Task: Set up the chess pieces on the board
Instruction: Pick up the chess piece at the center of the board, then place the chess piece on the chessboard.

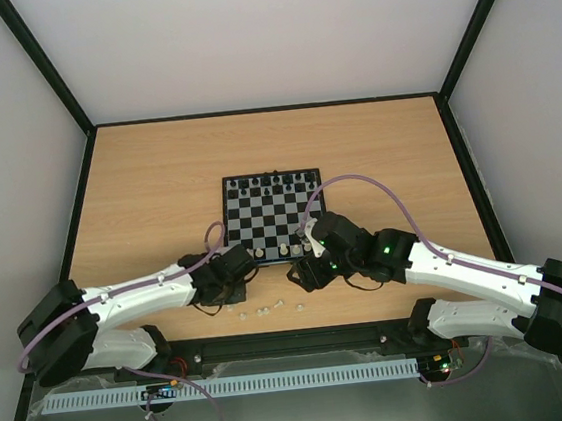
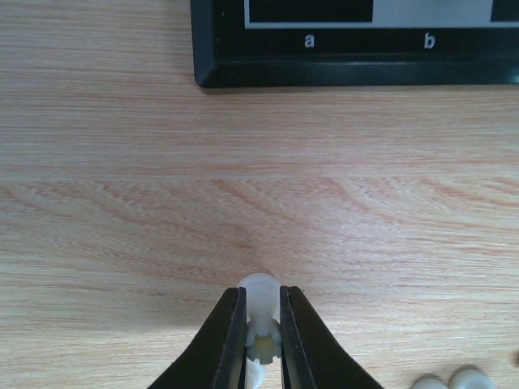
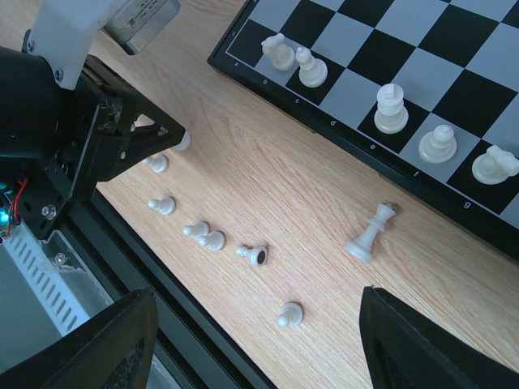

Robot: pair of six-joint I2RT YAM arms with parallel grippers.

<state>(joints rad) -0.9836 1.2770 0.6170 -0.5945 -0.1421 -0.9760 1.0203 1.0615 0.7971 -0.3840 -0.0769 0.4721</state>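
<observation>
The board (image 1: 279, 214) lies mid-table, and its near-left corner shows in the left wrist view (image 2: 243, 73). My left gripper (image 2: 261, 293) is shut on a white rook (image 2: 261, 285) just above the wood, short of that corner. It also shows in the right wrist view (image 3: 166, 138). My right gripper (image 3: 258, 296) is open and empty above loose white pieces: several pawns (image 3: 203, 235) lie on the wood, and one taller piece (image 3: 371, 235) lies tipped beside the board's edge. Several white pieces (image 3: 391, 109) stand on the board's near row.
Black pieces (image 1: 276, 183) fill the board's far rows. A black rail (image 1: 294, 338) runs along the table's near edge, close on the near side of the loose pawns (image 1: 261, 311). The two arms (image 1: 149, 290) converge at the board's near edge.
</observation>
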